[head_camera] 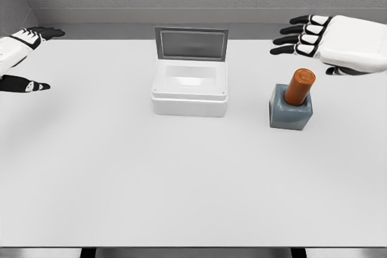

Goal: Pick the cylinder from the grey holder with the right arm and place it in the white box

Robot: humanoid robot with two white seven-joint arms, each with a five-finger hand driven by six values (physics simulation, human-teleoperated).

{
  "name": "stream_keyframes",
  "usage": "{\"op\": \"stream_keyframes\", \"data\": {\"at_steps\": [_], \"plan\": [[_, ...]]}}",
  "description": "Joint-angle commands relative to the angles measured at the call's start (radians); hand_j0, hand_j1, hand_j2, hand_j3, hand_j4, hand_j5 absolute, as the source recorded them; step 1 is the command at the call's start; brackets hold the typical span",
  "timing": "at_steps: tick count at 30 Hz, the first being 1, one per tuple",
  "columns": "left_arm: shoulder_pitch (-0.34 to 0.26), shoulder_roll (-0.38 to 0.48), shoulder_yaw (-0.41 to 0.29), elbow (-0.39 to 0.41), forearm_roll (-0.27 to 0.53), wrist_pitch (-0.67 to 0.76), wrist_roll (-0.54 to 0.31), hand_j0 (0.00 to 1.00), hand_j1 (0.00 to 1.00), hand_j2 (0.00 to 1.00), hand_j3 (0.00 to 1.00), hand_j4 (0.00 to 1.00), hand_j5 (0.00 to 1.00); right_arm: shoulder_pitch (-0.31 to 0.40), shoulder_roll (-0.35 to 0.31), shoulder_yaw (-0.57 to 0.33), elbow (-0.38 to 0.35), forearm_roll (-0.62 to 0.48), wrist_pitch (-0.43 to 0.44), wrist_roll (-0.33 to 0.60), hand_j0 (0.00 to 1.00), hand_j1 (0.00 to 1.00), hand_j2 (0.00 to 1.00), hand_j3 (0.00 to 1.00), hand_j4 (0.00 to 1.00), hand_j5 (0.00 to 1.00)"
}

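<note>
An orange-brown cylinder [300,86] stands tilted slightly in a grey square holder [290,110] on the right of the table. My right hand [314,49] hovers above and behind the cylinder, fingers spread and pointing left, holding nothing and not touching it. A white box [190,89] with its grey lid raised at the back sits at the table's middle, left of the holder; its inside looks bare. My left hand [27,58] rests at the far left edge, fingers spread.
The white table [181,179] stretches toward me below the box and holder. A grey wall runs along the back edge.
</note>
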Motion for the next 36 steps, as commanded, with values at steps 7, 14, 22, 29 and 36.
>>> {"op": "stream_keyframes", "data": {"at_steps": [7,14,22,29,36], "plan": [[0.015,-0.001,0.001,-0.014,0.005,0.001,-0.001,1.0,1.0,1.0,1.0,1.0,1.0,-0.025,0.008,0.005,0.02,-0.012,0.001,0.037,1.0,1.0,1.0,1.0,1.0,1.0],[0.041,0.008,0.004,-0.014,0.022,0.001,-0.001,1.0,1.0,1.0,1.0,1.0,1.0,-0.137,0.138,0.073,0.146,-0.081,0.001,0.447,1.0,1.0,1.0,1.0,1.0,1.0],[0.005,-0.033,-0.039,-0.017,0.688,0.136,-0.366,1.0,1.0,1.0,1.0,1.0,1.0,-0.146,0.207,0.151,0.17,0.034,0.001,0.447,1.0,1.0,1.0,1.0,1.0,1.0],[-0.034,-0.093,-0.039,-0.038,0.824,0.358,-0.418,1.0,1.0,1.0,1.0,1.0,1.0,-0.146,0.229,0.157,0.22,0.054,0.001,0.447,1.0,1.0,1.0,1.0,1.0,1.0],[-0.072,-0.13,-0.074,-0.03,0.821,0.424,-0.418,1.0,1.0,1.0,1.0,1.0,1.0,-0.144,0.262,0.159,0.266,0.087,0.001,0.447,1.0,1.0,1.0,1.0,1.0,1.0]]}}
